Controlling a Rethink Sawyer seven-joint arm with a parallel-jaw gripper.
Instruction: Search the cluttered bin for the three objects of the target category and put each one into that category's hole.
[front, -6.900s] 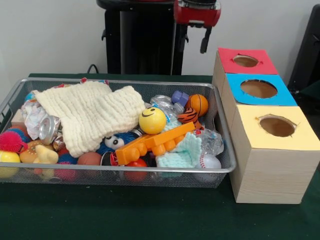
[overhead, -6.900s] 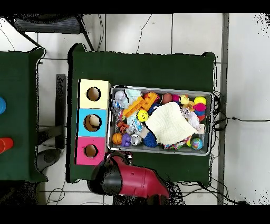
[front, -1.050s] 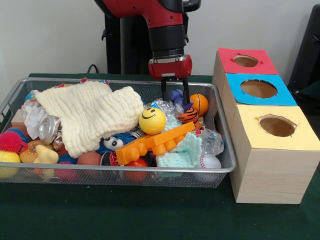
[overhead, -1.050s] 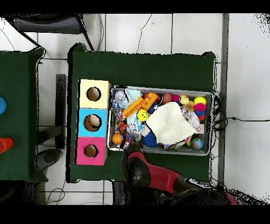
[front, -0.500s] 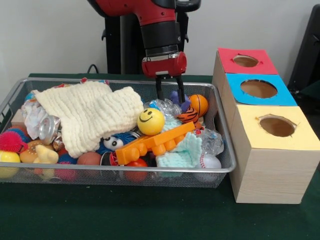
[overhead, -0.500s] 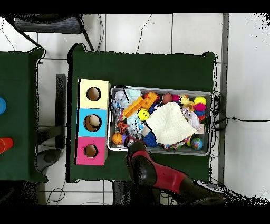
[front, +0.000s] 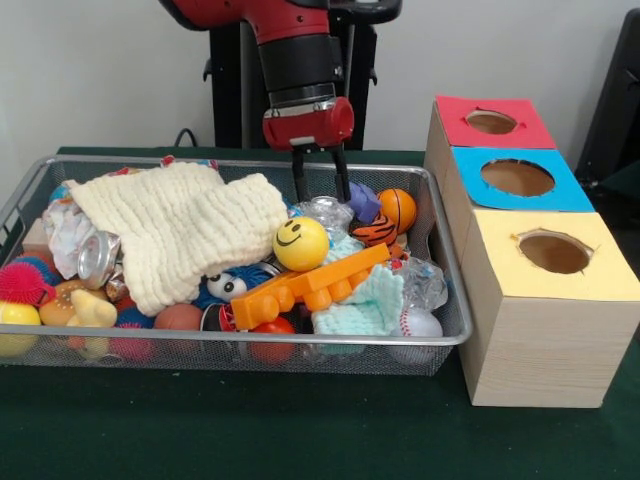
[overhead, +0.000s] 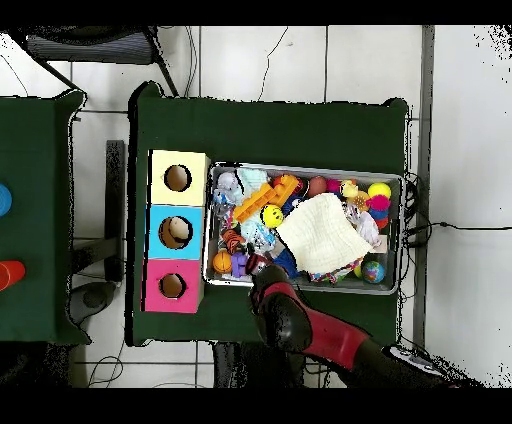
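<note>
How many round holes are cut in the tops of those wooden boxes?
3, in a row beside the bin: the red-topped hole farthest back, the blue-topped hole in the middle, the yellow-topped hole nearest the camera.

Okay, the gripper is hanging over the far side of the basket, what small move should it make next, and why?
Probably straight down. The gripper hangs open at the far rim of the wire basket, its fingers just above a crinkled clear plastic piece lying beside the yellow smiley ball. Lowering would put the fingers around the plastic, so closing could then grip it for the blue-topped hole.
</note>
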